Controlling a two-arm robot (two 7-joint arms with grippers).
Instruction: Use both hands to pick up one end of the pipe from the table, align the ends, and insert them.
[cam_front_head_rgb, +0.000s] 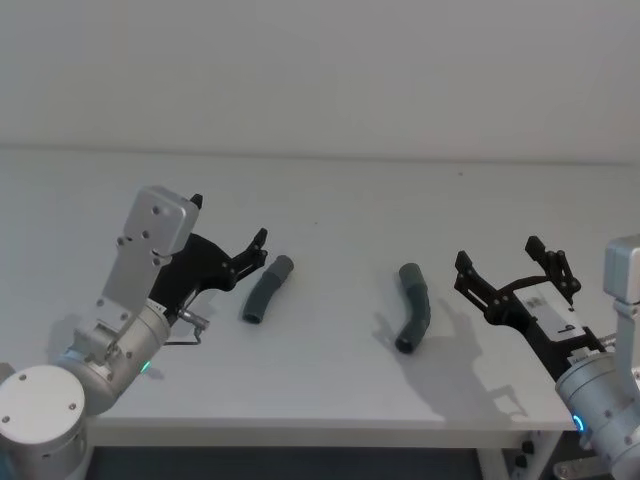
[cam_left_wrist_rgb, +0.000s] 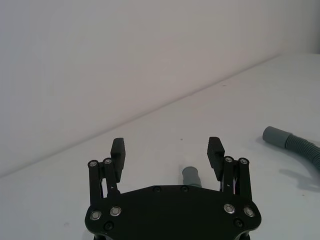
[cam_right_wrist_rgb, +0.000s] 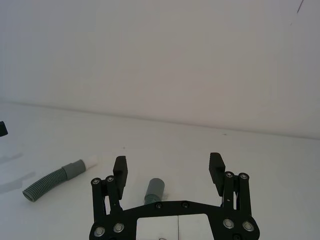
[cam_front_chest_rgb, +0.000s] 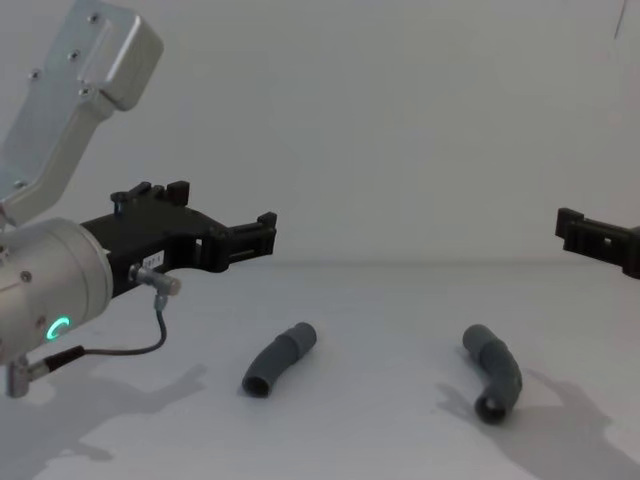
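Observation:
Two dark grey bent pieces of the pipe lie apart on the white table (cam_front_head_rgb: 330, 390). The left piece (cam_front_head_rgb: 266, 289) lies just right of my left gripper (cam_front_head_rgb: 258, 252), which hovers open above the table without touching it. The right piece (cam_front_head_rgb: 412, 307) rests left of my right gripper (cam_front_head_rgb: 498, 255), also open and empty. In the left wrist view the left piece's end (cam_left_wrist_rgb: 191, 176) shows between the fingers of the left gripper (cam_left_wrist_rgb: 166, 150). In the right wrist view the right piece (cam_right_wrist_rgb: 155, 190) sits below the right gripper (cam_right_wrist_rgb: 168, 165). The chest view shows both pieces (cam_front_chest_rgb: 280, 358) (cam_front_chest_rgb: 492, 378) with their open ends facing forward.
A plain white wall (cam_front_head_rgb: 320, 70) stands behind the table. The table's front edge (cam_front_head_rgb: 300, 425) runs close to both arm bases. A thin cable (cam_front_chest_rgb: 150, 330) hangs from the left arm's wrist above the table.

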